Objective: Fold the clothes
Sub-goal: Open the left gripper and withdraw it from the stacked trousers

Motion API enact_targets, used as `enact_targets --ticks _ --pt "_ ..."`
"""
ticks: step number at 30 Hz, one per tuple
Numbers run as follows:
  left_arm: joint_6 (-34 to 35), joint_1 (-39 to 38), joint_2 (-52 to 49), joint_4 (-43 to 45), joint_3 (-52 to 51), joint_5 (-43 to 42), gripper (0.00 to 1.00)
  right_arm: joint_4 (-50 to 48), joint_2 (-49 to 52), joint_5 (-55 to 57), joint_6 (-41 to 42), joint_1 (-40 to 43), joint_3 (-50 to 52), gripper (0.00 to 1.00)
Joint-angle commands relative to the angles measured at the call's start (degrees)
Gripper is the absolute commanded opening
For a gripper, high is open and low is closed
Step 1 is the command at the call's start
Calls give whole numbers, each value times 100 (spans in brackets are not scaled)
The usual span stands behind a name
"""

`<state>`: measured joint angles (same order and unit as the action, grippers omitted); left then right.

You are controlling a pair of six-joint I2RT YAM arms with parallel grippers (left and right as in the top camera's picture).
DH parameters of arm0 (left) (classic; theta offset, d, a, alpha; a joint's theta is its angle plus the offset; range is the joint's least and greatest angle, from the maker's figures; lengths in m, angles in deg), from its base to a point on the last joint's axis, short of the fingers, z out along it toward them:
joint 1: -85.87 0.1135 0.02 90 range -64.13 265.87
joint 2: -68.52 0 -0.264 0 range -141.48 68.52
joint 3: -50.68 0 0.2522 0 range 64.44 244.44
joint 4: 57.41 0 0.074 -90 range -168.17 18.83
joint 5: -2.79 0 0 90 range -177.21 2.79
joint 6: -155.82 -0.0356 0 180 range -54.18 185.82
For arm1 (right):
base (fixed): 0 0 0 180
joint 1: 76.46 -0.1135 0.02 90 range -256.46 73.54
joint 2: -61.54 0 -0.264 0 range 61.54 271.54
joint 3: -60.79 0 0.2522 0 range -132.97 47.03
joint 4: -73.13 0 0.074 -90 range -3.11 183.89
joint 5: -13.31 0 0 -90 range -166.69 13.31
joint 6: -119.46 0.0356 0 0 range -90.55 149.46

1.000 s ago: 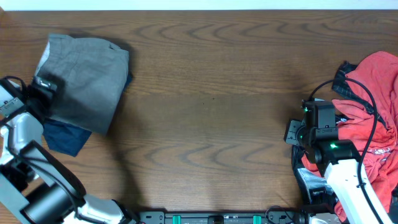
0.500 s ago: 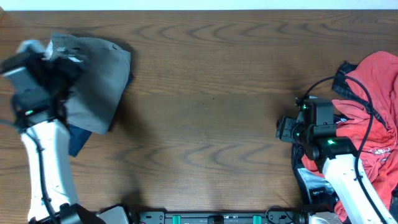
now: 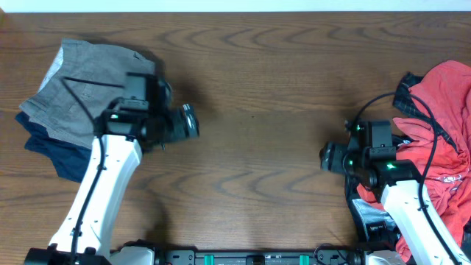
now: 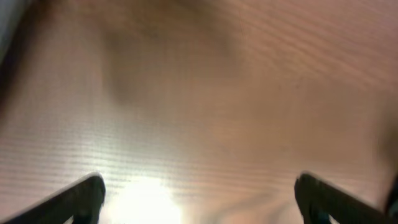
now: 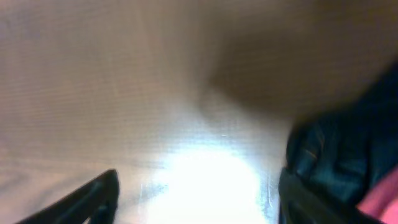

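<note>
Blurring leaves left hand (image 4: 199, 190) and right hand (image 5: 199, 186) seemingly spread.

We are looking at grey shorts (image 3: 62, 110) lying at the far left of the desk (image 3: 257, 110) in a compact, flat, slightly rumpled shape, plain mid-grey, with one corner pointing toward the left edge. They are resting on top of navy shorts (image 3: 55, 154), which are showing beneath their near-left edge; part of their right side is hidden from us. At the far right edge, we are seeing a red garment (image 3: 449, 88) lying crumpled and unfolded in a loose heap, creased all over. A black garment (image 3: 362, 212) is bunching against its near-left side, touching it, and is showing as dark folds in the right wrist view (image 5: 336, 155).
</note>
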<state>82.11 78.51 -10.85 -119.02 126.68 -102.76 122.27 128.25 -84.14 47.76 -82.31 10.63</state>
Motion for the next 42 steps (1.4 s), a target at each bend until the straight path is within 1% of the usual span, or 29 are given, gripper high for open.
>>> enact_targets --ticks 1,2,3,6,9,12,15,18,20,24,27,32,42 --pt "-205 -109 -2 -809 46 315 98 612 4 -330 -79 44 -42 93" --pt "-205 -109 -2 -1161 46 297 98 826 4 -365 -74 42 -42 98" --pt "-205 -109 -2 -1447 46 299 98 1038 4 -398 -26 42 -42 99" --pt "-160 -109 11 -2184 46 299 98 1449 -9 -393 101 44 -39 99" --pt "-122 -109 210 -2586 42 302 98 1644 -149 -289 306 44 -42 99" --pt "-120 -109 745 -2483 -46 323 98 1668 -584 -177 439 42 -39 99" --pt "-94 -109 1655 -2223 -214 323 98 1606 -1220 -70 439 39 -39 99" --pt "-83 -109 2782 -2011 -374 339 98 1515 -2031 319 433 -15 -39 99" --pt "-79 -109 3600 -1919 -442 586 98 1471 -2614 588 398 -83 -37 99" --pt "-15 -109 5047 -1746 -564 1405 98 1458 -3622 1150 398 -146 -37 99" --pt "-11 -109 5906 -1469 -730 1563 98 1478 -4175 1281 398 -146 -33 99" --pt "9 -109 6561 -1392 -776 1556 98 1482 -4393 1257 398 -146 -33 99" --pt "7 -109 6614 -1641 -776 1561 98 1550 -4393 1259 396 -146 -33 99"
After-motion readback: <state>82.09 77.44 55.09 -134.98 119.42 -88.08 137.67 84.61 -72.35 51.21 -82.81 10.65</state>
